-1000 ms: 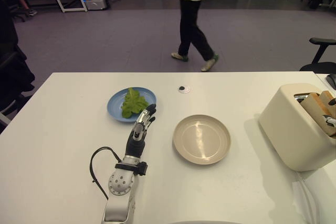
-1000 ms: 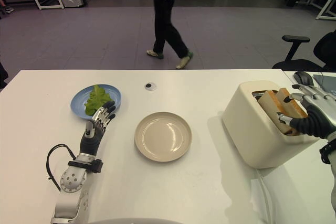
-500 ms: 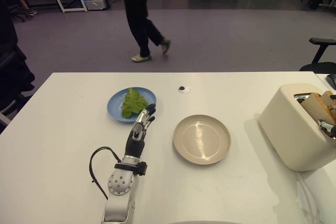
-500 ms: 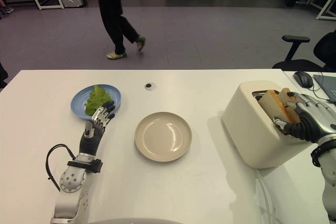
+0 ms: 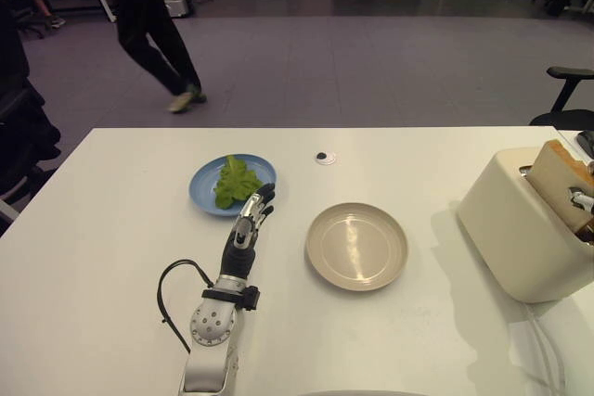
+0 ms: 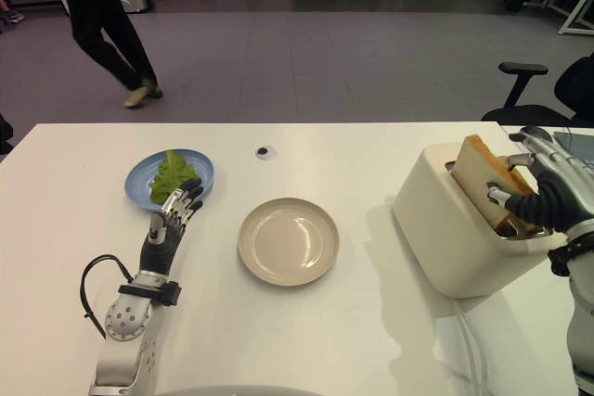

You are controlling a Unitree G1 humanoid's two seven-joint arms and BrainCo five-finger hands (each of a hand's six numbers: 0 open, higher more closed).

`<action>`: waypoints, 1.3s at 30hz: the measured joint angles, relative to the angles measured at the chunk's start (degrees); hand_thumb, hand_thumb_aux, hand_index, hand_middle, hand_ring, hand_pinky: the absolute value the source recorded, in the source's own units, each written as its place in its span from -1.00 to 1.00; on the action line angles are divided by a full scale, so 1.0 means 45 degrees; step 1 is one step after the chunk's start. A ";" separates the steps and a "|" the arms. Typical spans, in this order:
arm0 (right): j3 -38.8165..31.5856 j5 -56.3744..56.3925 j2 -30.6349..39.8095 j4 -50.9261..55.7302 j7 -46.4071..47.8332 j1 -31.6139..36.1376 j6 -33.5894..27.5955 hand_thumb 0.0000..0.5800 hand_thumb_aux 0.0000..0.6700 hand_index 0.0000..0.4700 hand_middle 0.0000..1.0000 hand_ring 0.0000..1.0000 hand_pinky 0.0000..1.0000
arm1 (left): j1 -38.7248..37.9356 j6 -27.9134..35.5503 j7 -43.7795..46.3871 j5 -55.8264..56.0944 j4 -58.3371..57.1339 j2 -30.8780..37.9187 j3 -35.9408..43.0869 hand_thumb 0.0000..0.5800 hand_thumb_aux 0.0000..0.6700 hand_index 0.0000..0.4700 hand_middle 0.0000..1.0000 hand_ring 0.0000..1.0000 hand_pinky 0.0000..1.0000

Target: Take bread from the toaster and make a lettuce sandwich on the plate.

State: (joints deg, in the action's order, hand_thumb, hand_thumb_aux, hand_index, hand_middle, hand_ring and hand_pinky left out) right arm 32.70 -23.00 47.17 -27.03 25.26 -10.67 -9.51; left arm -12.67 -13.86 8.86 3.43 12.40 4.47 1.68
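A cream toaster [image 6: 445, 229] stands at the table's right edge. My right hand [image 6: 549, 199] is shut on a bread slice [image 6: 484, 172], which sticks up tilted out of the toaster's slot. A second slice [image 6: 522, 225] sits lower in the slot behind it. The empty beige plate [image 6: 289, 240] lies at the table's middle. To its left a blue plate [image 6: 139, 187] carries a lettuce leaf [image 6: 170, 174]. My left hand [image 6: 171, 223] is held above the table just short of the blue plate, fingers stretched out and holding nothing.
A small black-and-white disc [image 6: 266, 151] lies on the table behind the plates. A black cable loop [image 6: 91, 277] hangs at my left wrist. A white cord [image 6: 467, 345] runs along the table in front of the toaster. An office chair [image 6: 543, 90] stands beyond the right corner.
My right hand has closed on the bread slice and drawn it upward out of the toaster. The left hand has stayed still.
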 measured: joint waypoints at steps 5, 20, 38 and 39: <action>0.0162 0.0686 -0.0002 -0.0107 0.0189 0.0377 -0.0357 1.00 1.00 1.00 -1.00 -1.00 -1.00 | 0.0000 -0.0046 -0.0070 -0.0003 -0.0001 -0.0030 0.0009 -1.00 -1.00 -1.00 -1.00 -1.00 -1.00; 0.0843 0.3327 -0.0028 -0.1239 0.0277 0.2569 -0.1919 1.00 1.00 1.00 -1.00 -1.00 -1.00 | 0.0031 -0.0150 -0.0183 -0.0008 -0.0031 -0.0046 0.0033 -1.00 -1.00 -1.00 -1.00 -1.00 -1.00; -0.7796 0.8069 -0.5019 -0.2162 -0.0612 0.4973 -0.7237 1.00 1.00 1.00 -1.00 -1.00 -1.00 | 0.0192 -0.0397 -0.0252 -0.0025 -0.0276 -0.0302 0.0129 -1.00 -1.00 -1.00 -1.00 -1.00 -1.00; -0.8162 0.7908 -0.5007 -0.1673 -0.0537 0.4959 -0.7041 1.00 1.00 1.00 -1.00 -1.00 -1.00 | 0.0191 -0.0410 -0.0263 -0.0027 -0.0280 -0.0311 0.0132 -1.00 -1.00 -1.00 -1.00 -1.00 -1.00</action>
State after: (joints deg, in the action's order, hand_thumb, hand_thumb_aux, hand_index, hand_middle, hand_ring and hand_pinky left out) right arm -4.02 12.59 24.64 -34.55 22.84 11.65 -41.20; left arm -11.81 -15.70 7.68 3.31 11.14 3.07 2.27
